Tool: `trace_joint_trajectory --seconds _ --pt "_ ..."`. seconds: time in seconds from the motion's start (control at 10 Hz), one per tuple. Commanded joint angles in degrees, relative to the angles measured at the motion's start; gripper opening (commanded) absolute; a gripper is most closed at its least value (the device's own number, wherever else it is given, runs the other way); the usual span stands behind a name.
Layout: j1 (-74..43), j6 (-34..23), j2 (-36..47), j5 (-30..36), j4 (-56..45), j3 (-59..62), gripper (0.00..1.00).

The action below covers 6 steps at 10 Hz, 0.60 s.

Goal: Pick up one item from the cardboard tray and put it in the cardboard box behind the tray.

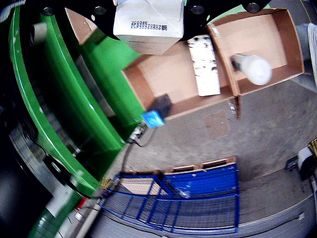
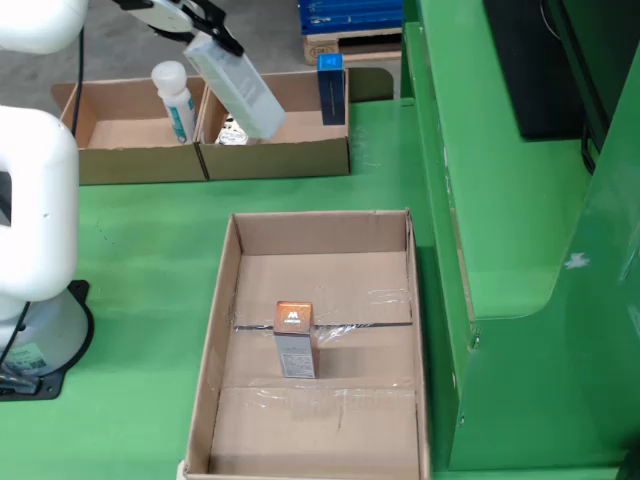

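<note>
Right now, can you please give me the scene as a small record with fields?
end effector: shut on the white carton, held above the rear boxes
white carton: tilted, lower end over the right rear box in the fixed view
right rear box: holds a blue box standing at its far right corner, and a white item partly hidden behind the carton
left rear box: holds a white bottle, upright
front tray: holds one small orange-topped box, upright, near the middle
table: green
</note>
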Motion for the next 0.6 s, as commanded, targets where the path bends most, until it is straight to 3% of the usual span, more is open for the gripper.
trace_joint_trajectory --seconds 0.0,0.5 --pt "5.1 -1.0 1.4 -0.8 1.0 1.5 0.00" --pt "8.3 -2.4 -2.1 -1.3 5.8 1.5 0.00"
